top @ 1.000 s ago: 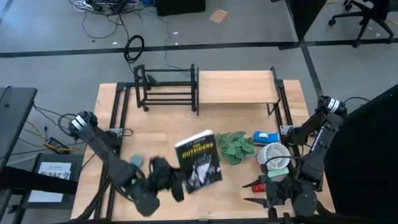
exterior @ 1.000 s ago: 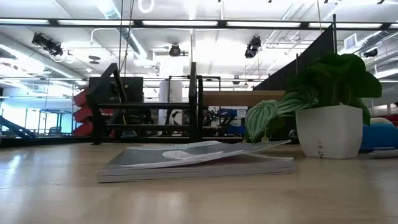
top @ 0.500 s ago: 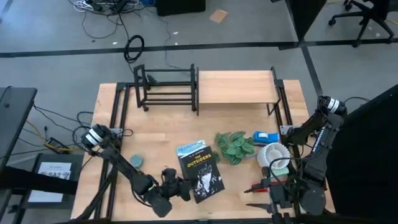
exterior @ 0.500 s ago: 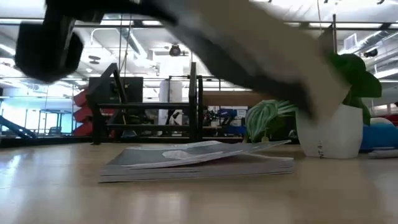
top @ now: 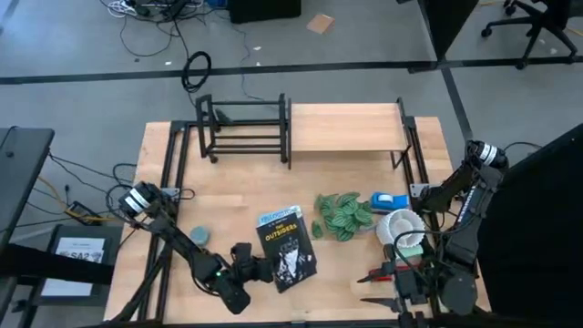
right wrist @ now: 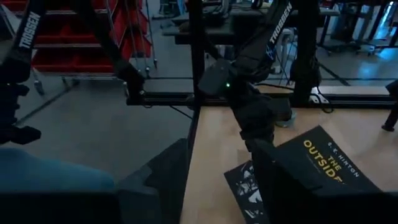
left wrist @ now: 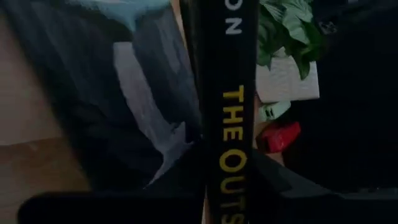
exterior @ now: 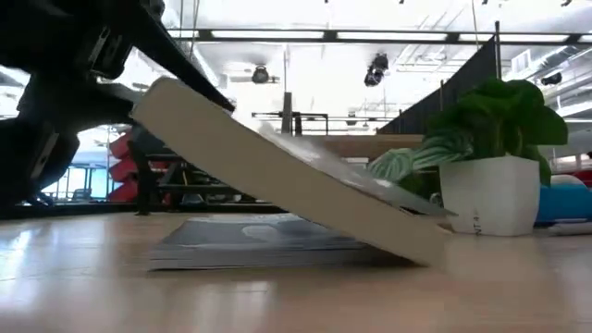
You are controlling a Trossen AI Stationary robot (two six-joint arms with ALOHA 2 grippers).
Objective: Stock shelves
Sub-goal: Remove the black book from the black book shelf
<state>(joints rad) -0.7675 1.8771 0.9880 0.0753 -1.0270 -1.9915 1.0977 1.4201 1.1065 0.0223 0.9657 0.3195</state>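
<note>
Books: two. The top book (top: 287, 249) is gripped at its spine and tipped up on one edge; a second book (exterior: 259, 248) lies flat on the counter (top: 237, 196) beneath it.
Left pincer (top: 258, 269): low at the counter's near side, clamped on the top book's spine.
Right pincer (top: 378, 282): at the near right corner, black fingers spread apart, holding nothing.
Shelves: two, side by side at the far edge. The black rod rack (top: 244, 129) stands to the left; the plank-top stand (top: 346, 128) stands to the right. Both are well apart from the books.
Other things: one potted plant (top: 342, 216) just right of the books, one blue item (top: 390, 201) beyond it, one white bowl (top: 404, 228), one teal disc (top: 199, 236) left of the books.
High view: the top book's cover, with the title "The Outsiders", and both shelves from above.
Low view: the flat book under the tilted one, and the plant's white pot (exterior: 490, 194).
Left wrist view only: the spine with yellow lettering, seen face-on between the fingers.
Right wrist view only: the left arm reaching down onto the book from the side.
</note>
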